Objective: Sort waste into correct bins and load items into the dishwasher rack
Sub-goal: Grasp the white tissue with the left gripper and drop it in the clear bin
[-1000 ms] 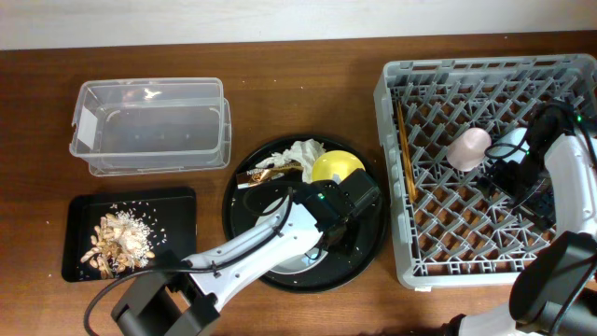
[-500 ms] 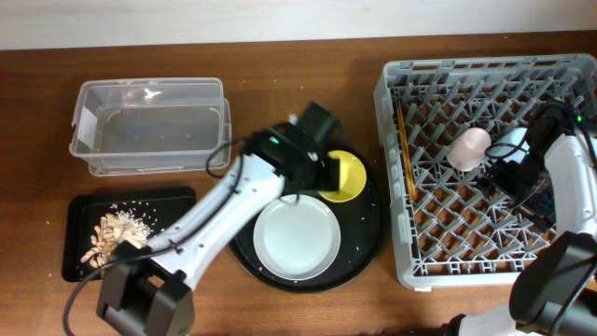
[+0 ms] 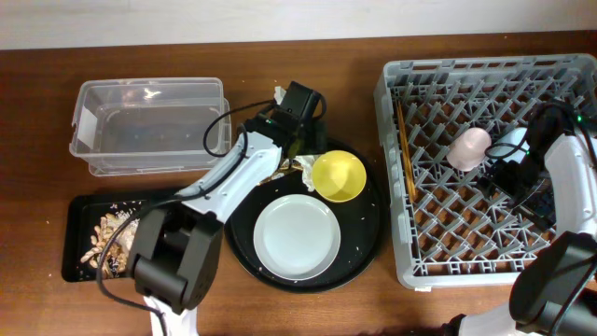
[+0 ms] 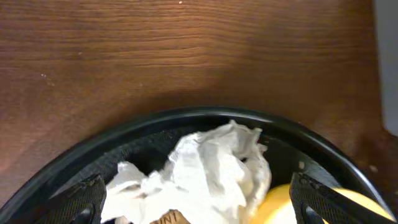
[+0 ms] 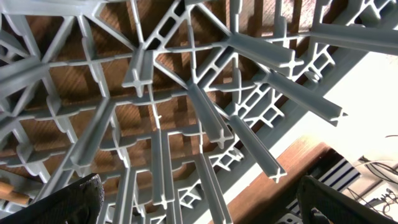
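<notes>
— Crumpled white tissue (image 4: 205, 168): where does it lie?
— On the round black tray (image 4: 186, 118), against its far rim, with a brown wrapper (image 4: 165, 218) under its near edge and the yellow bowl (image 3: 338, 175) just beside it.
— And the left gripper (image 4: 196, 186)?
— Right above the tissue, fingers spread wide to either side, not touching it.
— The other dishes?
— The pale plate (image 3: 296, 236) sits on the same tray. The pink cup (image 3: 467, 147) and the chopsticks (image 3: 403, 149) are in the grey rack (image 3: 485, 261).
— The right gripper (image 5: 199, 193)?
— Over the rack's lattice, fingers apart, holding nothing.
— The bins?
— Food scraps (image 3: 117, 233) lie in the flat black tray (image 3: 75, 252), which is near the clear box (image 3: 149, 126).
</notes>
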`<control>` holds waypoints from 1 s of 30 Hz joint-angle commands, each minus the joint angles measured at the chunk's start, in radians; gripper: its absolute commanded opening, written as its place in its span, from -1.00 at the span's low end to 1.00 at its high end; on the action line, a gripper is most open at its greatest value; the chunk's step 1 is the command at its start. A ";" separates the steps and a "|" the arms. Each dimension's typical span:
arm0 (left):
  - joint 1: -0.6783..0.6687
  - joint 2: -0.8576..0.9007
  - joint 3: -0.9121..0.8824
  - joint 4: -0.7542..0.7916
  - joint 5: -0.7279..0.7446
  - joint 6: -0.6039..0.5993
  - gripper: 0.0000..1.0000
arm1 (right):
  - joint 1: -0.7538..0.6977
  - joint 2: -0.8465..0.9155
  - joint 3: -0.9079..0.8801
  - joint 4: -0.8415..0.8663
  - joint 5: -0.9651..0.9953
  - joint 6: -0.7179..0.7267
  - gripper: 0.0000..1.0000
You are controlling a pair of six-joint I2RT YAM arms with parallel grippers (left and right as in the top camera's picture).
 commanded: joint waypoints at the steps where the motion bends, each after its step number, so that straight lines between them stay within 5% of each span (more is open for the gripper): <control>1: 0.002 0.057 0.011 0.008 -0.034 0.061 0.86 | -0.006 0.005 0.002 0.000 0.005 0.006 0.97; 4: 0.002 0.086 0.011 0.006 -0.018 0.060 0.67 | -0.006 0.005 0.002 0.000 0.005 0.006 0.97; 8: 0.002 0.125 0.011 0.005 0.011 0.060 0.67 | -0.006 0.005 0.002 0.000 0.005 0.006 0.97; 11: 0.002 0.125 0.011 0.005 0.011 0.060 0.43 | -0.006 0.005 0.002 0.000 0.005 0.006 0.97; 18: 0.002 0.078 0.012 -0.055 0.019 0.060 -0.80 | -0.006 0.005 0.002 0.000 0.005 0.006 0.97; 22: 0.002 0.025 0.012 -0.086 0.022 0.048 -0.98 | -0.006 0.005 0.002 0.000 0.005 0.006 0.97; 30: 0.002 -0.107 0.012 -0.126 0.038 0.022 -0.98 | -0.006 0.005 0.002 0.000 0.005 0.006 0.97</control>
